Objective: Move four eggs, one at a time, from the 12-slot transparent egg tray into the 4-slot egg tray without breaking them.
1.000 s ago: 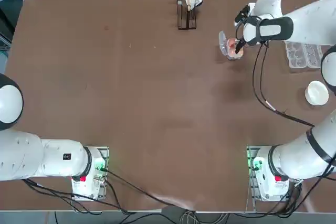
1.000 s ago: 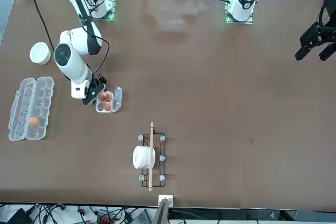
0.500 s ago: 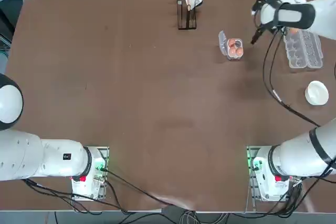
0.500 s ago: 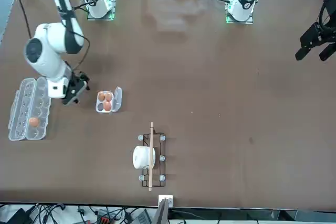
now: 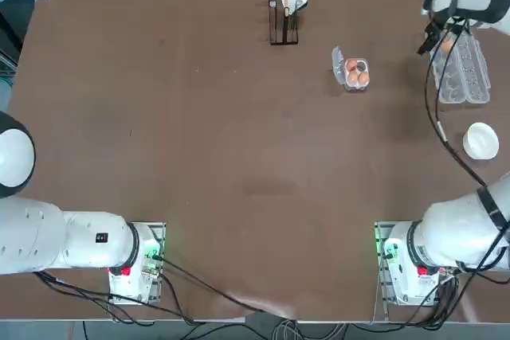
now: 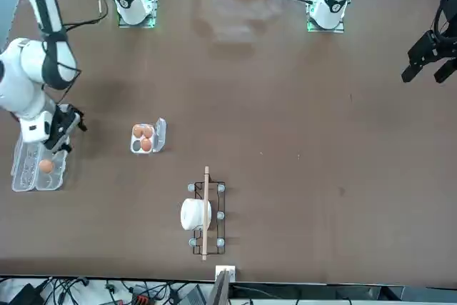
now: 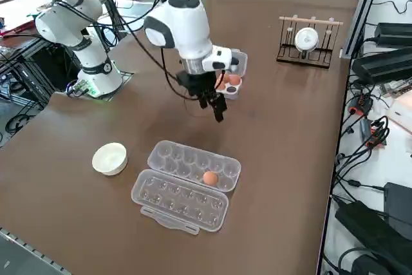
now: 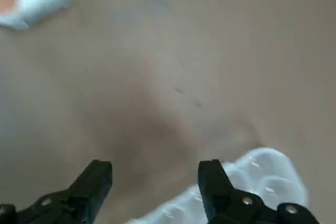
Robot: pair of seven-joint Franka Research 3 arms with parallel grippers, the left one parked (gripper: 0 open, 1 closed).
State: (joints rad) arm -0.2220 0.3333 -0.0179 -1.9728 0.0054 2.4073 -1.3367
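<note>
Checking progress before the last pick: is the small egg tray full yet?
Not full. The small egg tray holds three eggs; one cup looks dark and empty. One egg remains in the long carton.

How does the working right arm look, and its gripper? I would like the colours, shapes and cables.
The right arm has rounded glossy white segments with black bands at the joints. A black cable hangs loosely along it. Its base sits on a metal plate with a green light and a red part. The right gripper is black, with two blocky matte fingers fastened by small silver screws.
</note>
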